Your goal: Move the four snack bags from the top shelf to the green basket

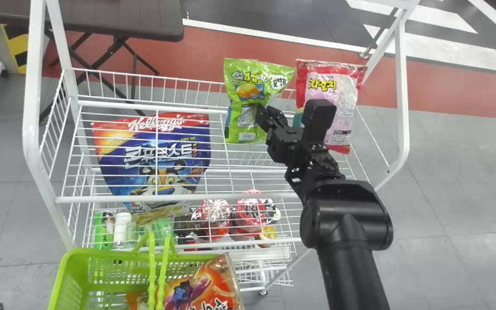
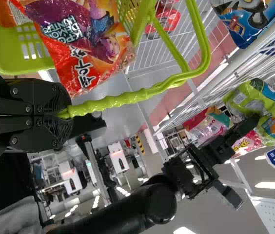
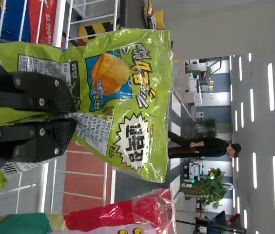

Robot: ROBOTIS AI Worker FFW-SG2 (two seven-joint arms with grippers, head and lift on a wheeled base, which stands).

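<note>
White wire shelf [image 1: 123, 198], green snack bag [image 1: 256, 79] pinched in closed right claw [image 1: 262, 113], left claw [image 2: 63, 115] closed on basket handle [image 2: 123, 100]

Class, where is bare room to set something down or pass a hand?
For setting down: the green basket, along its left wall. For a hand, perhaps: the strip between blue bag and green bag. Crowded: the basket's right side, by the red-orange bag, and the rack's right end, where green bag, right gripper and pink bag bunch.

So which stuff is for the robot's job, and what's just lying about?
Job: green bag, pink bag, orange bag, basket, left pincer, right pincer.

Just about: blue bag on a lower shelf, red tubs, table.
</note>
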